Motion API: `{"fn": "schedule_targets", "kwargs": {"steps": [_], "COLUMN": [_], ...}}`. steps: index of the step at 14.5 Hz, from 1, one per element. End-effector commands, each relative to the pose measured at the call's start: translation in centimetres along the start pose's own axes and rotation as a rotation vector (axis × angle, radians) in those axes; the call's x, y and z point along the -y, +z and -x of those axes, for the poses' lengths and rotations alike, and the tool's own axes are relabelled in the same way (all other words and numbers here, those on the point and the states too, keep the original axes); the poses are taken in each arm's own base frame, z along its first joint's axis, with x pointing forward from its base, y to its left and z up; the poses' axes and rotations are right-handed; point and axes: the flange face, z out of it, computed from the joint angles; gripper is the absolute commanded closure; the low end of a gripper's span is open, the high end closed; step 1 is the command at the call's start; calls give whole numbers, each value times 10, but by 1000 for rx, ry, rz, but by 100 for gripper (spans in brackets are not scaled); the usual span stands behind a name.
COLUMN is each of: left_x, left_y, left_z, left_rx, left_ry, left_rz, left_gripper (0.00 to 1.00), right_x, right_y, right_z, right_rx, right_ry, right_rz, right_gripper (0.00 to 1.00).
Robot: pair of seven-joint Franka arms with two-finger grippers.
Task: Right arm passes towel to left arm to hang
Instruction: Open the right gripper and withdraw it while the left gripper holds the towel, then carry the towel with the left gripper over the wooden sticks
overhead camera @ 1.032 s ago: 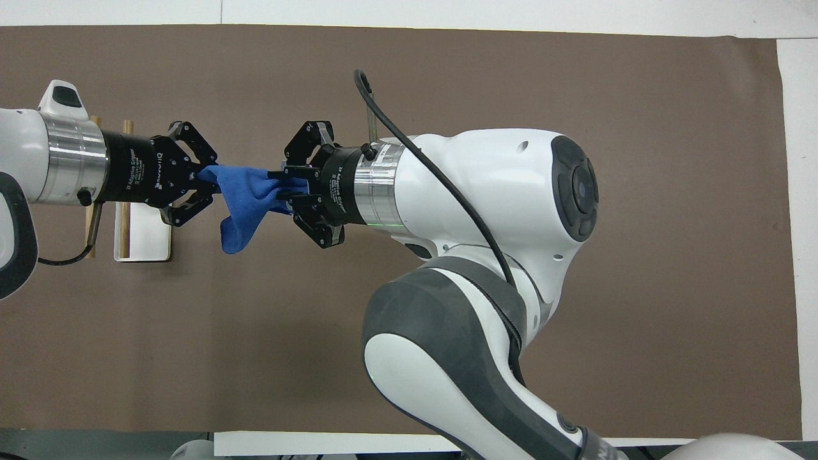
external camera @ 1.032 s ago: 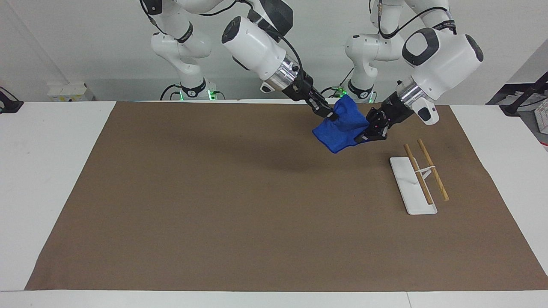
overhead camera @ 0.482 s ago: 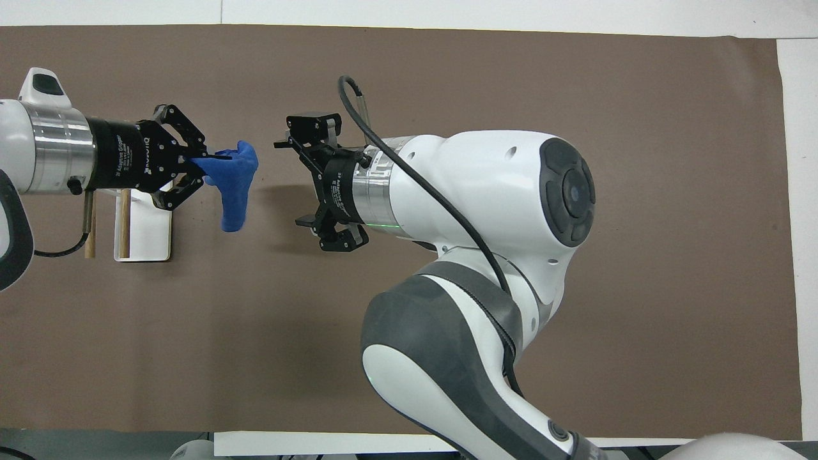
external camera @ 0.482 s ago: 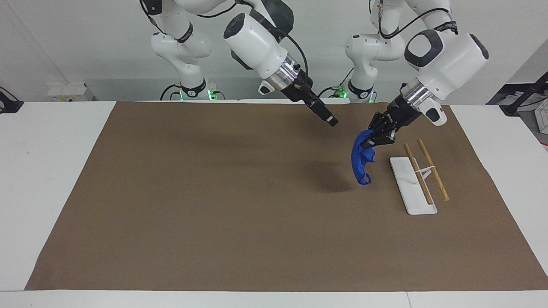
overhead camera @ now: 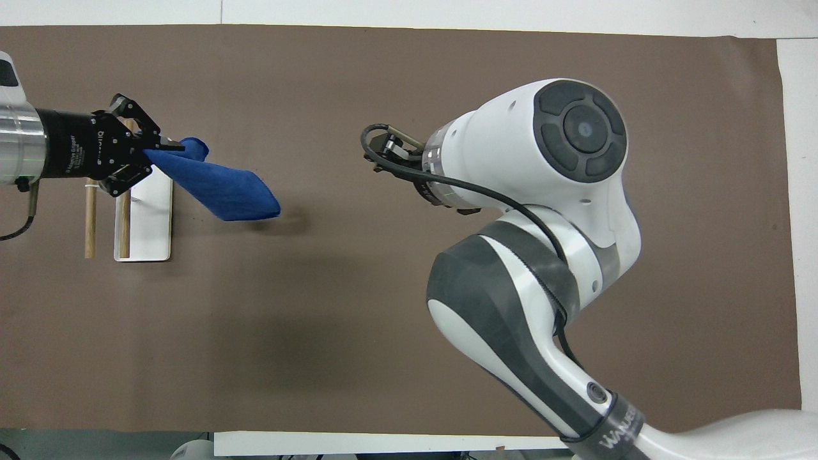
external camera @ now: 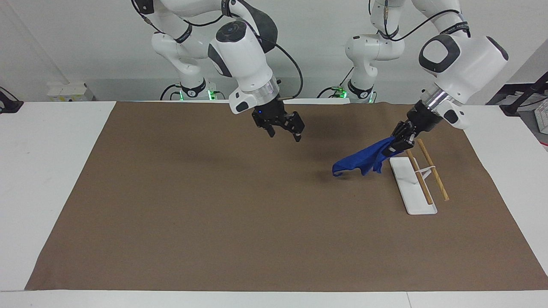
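From the facing view, the bright blue soft cloth towel (external camera: 363, 160) hangs in the air from one corner. It is long and droopy, and it slants down to a curled tip close above the flat brown mat (external camera: 214, 222) that covers the white tabletop (external camera: 51, 149). The left arm's black gripper (external camera: 396, 144) has its jaws pressed together, pinching the top corner of the towel. This gripper is over the end of the small rack (external camera: 417, 179), a white flat base with two thin wooden rods, which stands toward the left arm's end of the tabletop. The towel hangs just beside the rack, not on the rods. The right arm's black gripper (external camera: 284, 128), with a tiny blue light, is over the middle of the mat, well apart from the towel. Its jaws are spread wide and hold nothing.

From the overhead view, the towel (overhead camera: 217, 185) looks like a long blue strip, wide in the middle and bunched at the pinched corner. The left gripper (overhead camera: 163, 148) pinches it over the rack (overhead camera: 150, 217). The right gripper is mostly hidden under its own big white arm (overhead camera: 537, 166).
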Motion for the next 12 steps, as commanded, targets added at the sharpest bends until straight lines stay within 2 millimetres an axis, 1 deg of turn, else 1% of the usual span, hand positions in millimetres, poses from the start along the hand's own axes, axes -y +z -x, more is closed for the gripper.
{"fn": "schedule_targets", "kwargs": {"steps": [1,2,3,4,6,7,9,10,11,12], "left_x": [9,16,23,26,29,27,24,25,30,35], "left_y": [-12,-13,-9,-8,-6,-7,-5,-4,-2,-3], "left_z": [-24,-32,-33,-32,-34,-34,-33,-36,-41,-43], "left_rx": [-38,-54,-56,-61,-72,-81,-103,-117,-130,-134], "left_ry": [45,47,42,38,2,-49,-187,-245,-279,-308], "left_rz": [-1,-12,-22,-20,-10,1,34,53,64,66], "left_gripper": [100,100,100,100,100,100,100,99,99,99], "right_x": [-55,-74,-99,-127,-176,-197,-233,-249,-266,-281], "right_y": [-15,-20,-31,-46,-73,-89,-119,-127,-135,-143], "right_z": [-40,-54,-72,-89,-113,-118,-125,-128,-133,-137], "right_rx": [8,19,21,23,26,31,25,35,46,60], "right_ry": [-165,-200,-233,-260,-285,-288,-271,-271,-291,-313], "right_rz": [127,154,178,203,235,249,263,267,268,268], "right_gripper": [0,0,0,0,0,0,0,0,0,0]}}
